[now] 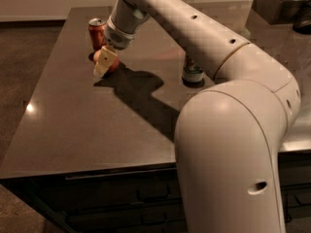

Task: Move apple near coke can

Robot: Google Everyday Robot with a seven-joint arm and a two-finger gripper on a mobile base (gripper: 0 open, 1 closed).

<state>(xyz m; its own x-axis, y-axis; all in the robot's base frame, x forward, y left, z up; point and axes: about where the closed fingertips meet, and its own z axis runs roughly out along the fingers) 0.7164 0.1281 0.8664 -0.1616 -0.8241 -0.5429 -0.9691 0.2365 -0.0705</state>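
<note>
The apple, red-orange, rests on the dark table at the back left, just in front of and right of the coke can. The coke can stands upright, red with a silver top. The apple and the can are very close, nearly touching. My gripper comes down from the arm onto the apple and covers its front middle. Its shadow falls on the table to the right of the apple.
A white-and-green soda can stands mid-table, partly hidden behind my arm. Dark containers sit at the back right. The table's left edge drops to the floor beside the cans.
</note>
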